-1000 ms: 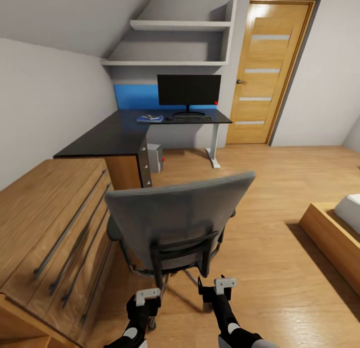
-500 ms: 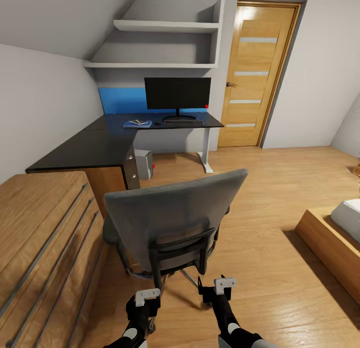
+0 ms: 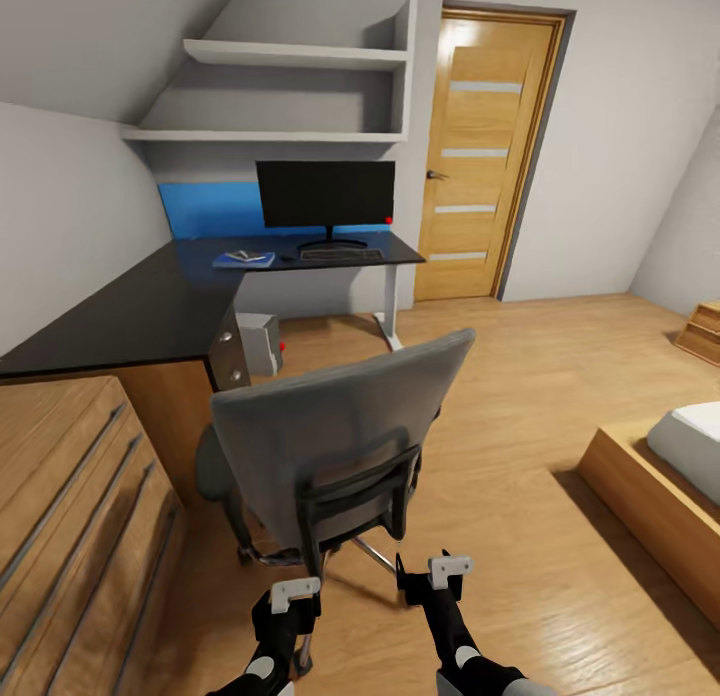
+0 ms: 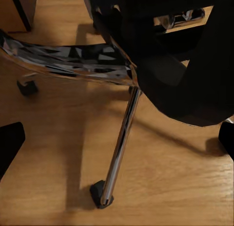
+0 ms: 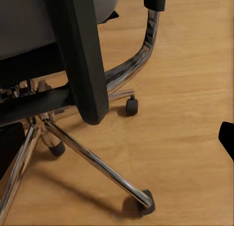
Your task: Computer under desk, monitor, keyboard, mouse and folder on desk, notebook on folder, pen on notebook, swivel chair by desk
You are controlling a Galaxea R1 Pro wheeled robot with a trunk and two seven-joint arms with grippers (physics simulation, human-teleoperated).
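Both grippers (left (image 3: pixel 296 593), right (image 3: pixel 437 572)) open, empty; swivel chair (image 3: pixel 340 446) hides its seat.

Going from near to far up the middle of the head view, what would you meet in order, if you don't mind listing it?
Left gripper and right gripper → swivel chair → computer under the desk → keyboard → monitor.
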